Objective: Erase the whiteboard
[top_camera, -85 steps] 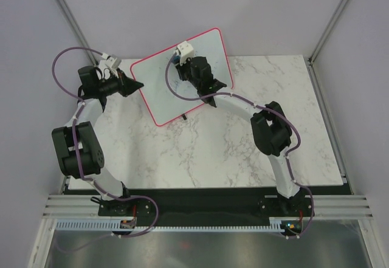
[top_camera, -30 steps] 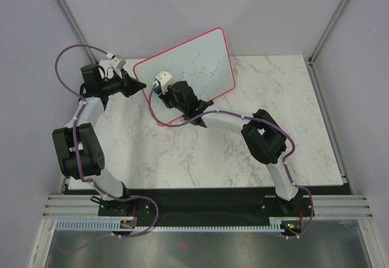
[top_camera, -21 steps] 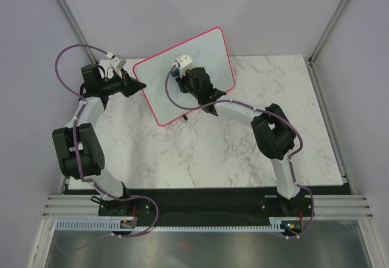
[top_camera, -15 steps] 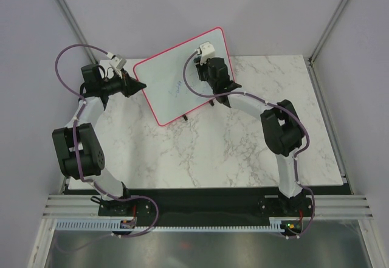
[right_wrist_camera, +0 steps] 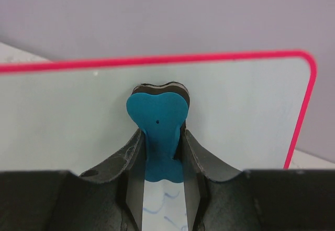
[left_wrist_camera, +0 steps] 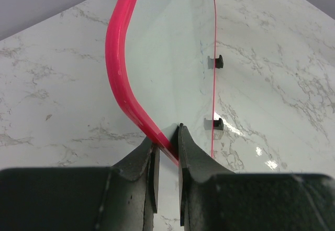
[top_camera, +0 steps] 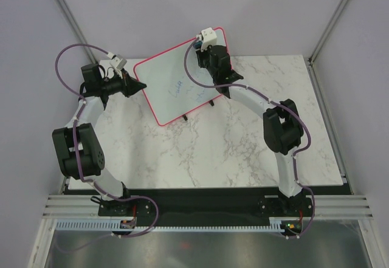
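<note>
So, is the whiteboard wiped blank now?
No, blue handwriting shows near the middle of the whiteboard in the top view.

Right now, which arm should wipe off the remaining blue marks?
Right. The right jaws hold the eraser at the top of the board, just above the leftover blue marks. The left jaws clamp the board's edge, steadying it.

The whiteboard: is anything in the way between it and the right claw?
Only the blue eraser that the right gripper holds; it appears to sit against the whiteboard near its top edge. That is the wiping tool, not an obstacle. The blue writing lower on the board has nothing visible covering it.
</note>
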Robot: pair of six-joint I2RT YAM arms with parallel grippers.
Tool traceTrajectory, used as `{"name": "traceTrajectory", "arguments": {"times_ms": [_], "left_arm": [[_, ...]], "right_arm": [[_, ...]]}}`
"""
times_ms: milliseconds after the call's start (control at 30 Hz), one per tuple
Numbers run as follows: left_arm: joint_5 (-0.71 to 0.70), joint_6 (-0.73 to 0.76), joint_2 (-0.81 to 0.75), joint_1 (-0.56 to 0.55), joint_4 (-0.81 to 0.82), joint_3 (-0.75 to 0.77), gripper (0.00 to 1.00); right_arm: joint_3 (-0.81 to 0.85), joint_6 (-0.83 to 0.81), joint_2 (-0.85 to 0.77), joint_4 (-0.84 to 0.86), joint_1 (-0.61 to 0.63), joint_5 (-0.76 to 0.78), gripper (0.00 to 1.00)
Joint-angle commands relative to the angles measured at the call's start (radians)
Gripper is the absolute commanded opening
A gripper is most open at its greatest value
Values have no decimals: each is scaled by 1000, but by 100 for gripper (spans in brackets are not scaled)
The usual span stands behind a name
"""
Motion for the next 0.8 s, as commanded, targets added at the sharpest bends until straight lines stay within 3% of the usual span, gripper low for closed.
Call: {"name": "traceTrajectory", "arguments": {"times_ms": [0, 600, 767], "left_arm": [[-72, 188, -12, -6, 12, 16, 2], [-66, 185, -9, -7, 11, 26, 2], [-66, 192, -11, -7, 6, 26, 2]], "right_arm": [[138, 24, 45, -6, -14, -37, 0], [-44, 66, 12, 46, -11, -165, 0], [5, 99, 9, 26, -49, -81, 0]]}}
